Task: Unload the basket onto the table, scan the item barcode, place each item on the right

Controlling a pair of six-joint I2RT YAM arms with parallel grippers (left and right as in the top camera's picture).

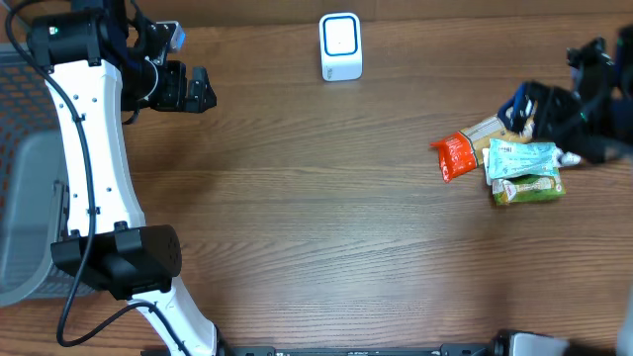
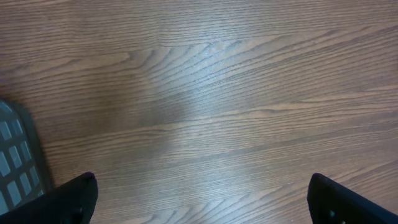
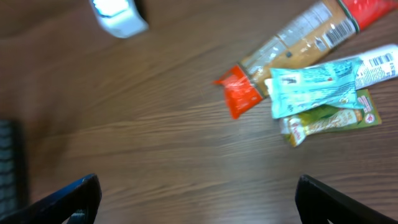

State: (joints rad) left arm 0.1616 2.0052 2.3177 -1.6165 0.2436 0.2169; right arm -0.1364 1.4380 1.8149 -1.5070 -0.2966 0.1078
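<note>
Where wood-grain table [image 1: 297,218] runs right, snack packets [image 1: 519,163] cluster; scanner [image 1: 340,46] at rear.

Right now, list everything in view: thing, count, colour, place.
scanner: one, white and blue, far side, centre
long packet: one, tan with red ends, right-side pile
light blue packet: one, on top of pile
green packet: one, partly under the blue one
white barcoded item: one, under the blue one
basket: one, grey, left edge
table: one, brown wood
left gripper: black, open, over bare wood
right gripper: black, open, beside pile
</note>
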